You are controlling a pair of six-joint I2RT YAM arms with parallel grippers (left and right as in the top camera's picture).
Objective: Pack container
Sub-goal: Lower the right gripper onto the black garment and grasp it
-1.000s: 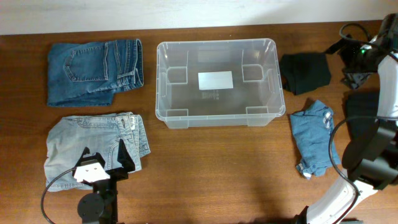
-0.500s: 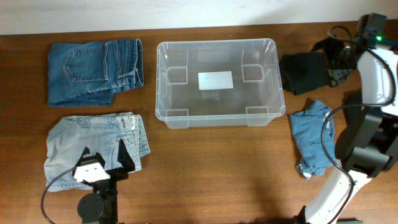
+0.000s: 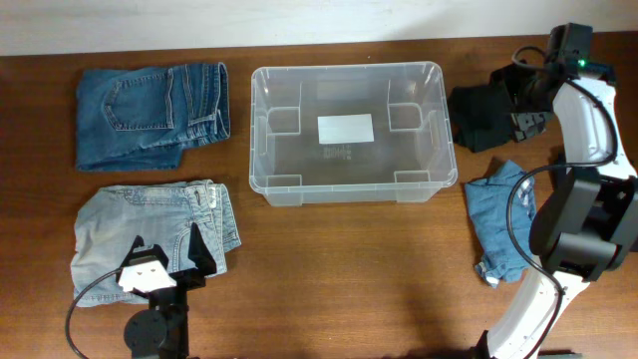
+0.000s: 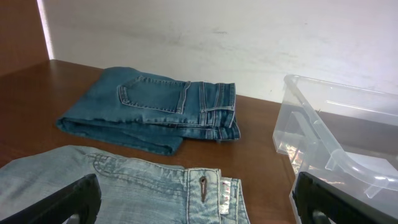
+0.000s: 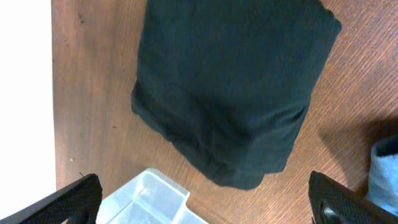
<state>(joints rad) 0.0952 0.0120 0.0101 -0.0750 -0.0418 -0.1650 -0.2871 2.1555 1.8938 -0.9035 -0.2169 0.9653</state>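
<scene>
Overhead, the right gripper (image 5: 208, 200) hangs open. Its fingertips sit wide apart at the lower corners of the right wrist view, gripping nothing, above a folded black garment (image 5: 236, 93) in the upper right of the table (image 3: 349, 269). Just left of that garment is the right short wall of the container (image 3: 261, 140); whether cloth and rim touch cannot be told. Below the garment lies a small blue denim piece (image 3: 498, 224), apart from the container's lower right corner.

The left gripper (image 3: 167, 255) is open too — jaws spread, empty — at the lower left of the overhead view, over the near edge of folded light jeans (image 3: 150, 224). Folded dark jeans (image 3: 150, 115) lie above them, a narrow strip of wood away from the container's left wall.

The container sits upper centre, mouth up, long axis running left to right, with a white label (image 3: 346, 129) on its base. A broad band of brown wood runs along its lower long side. A white wall (image 3: 299, 20) borders the table's far edge.
</scene>
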